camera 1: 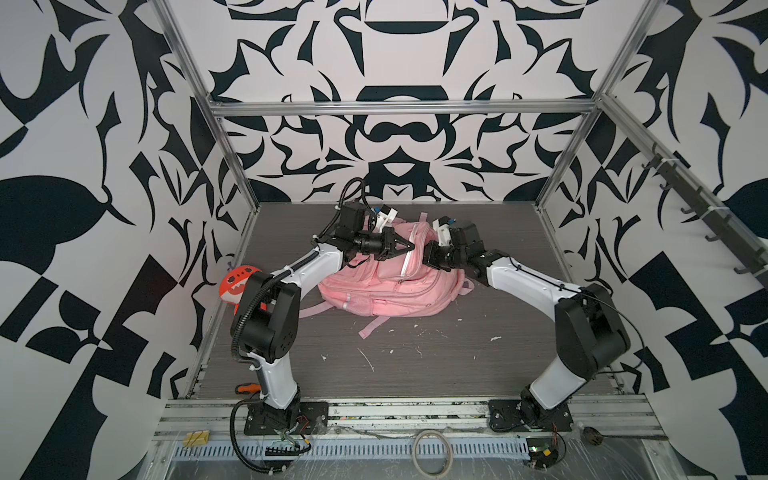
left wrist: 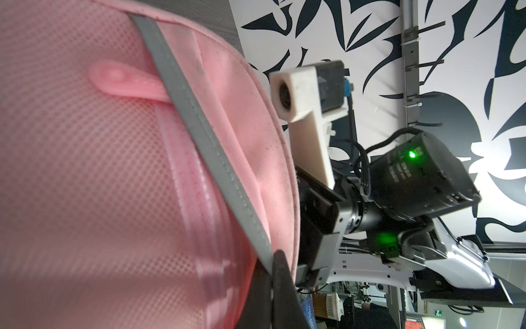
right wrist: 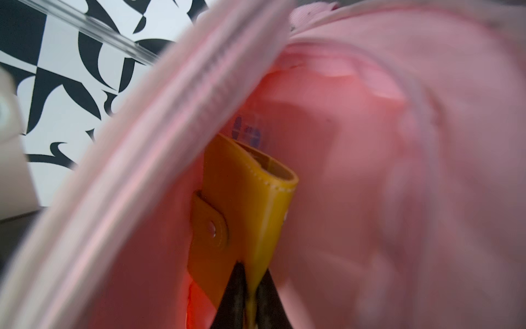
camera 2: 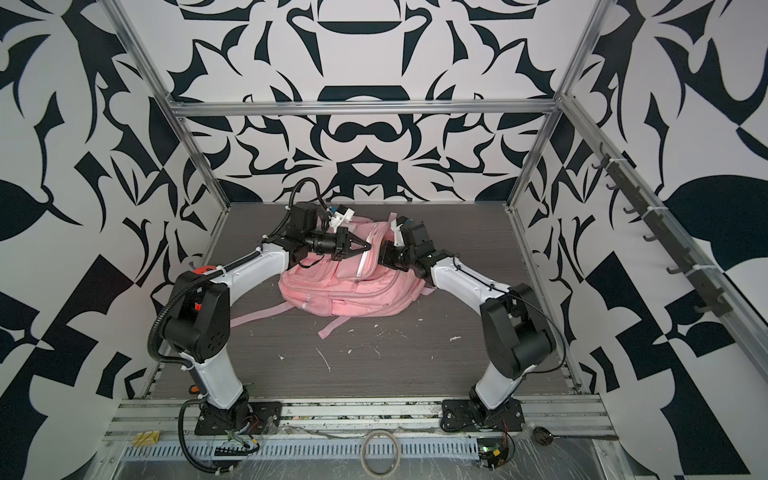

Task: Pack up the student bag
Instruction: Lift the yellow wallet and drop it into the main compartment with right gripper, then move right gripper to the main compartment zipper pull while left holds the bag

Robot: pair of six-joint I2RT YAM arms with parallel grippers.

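The pink student bag [camera 1: 395, 291] [camera 2: 357, 295] lies mid-table in both top views, its upper flap lifted. My left gripper [camera 1: 409, 246] [camera 2: 366, 246] is shut on that flap's edge; the left wrist view shows its tips [left wrist: 274, 256] pinched at the grey reflective strip [left wrist: 199, 128] on the bag [left wrist: 99, 171]. The right arm reaches into the opening from the right, and the flap hides its fingers in both top views. Inside the bag [right wrist: 427, 142], my right gripper [right wrist: 252, 267] is shut on the edge of a yellow snap wallet [right wrist: 247, 193].
An orange-red toothy plush [camera 1: 237, 286] [camera 2: 203, 270] sits at the table's left edge behind the left arm. Loose pink straps [camera 1: 374, 326] trail toward the front. White scraps [camera 1: 365, 357] dot the grey table [camera 1: 457, 365]. A rail of hooks [camera 1: 706, 216] runs along the right wall.
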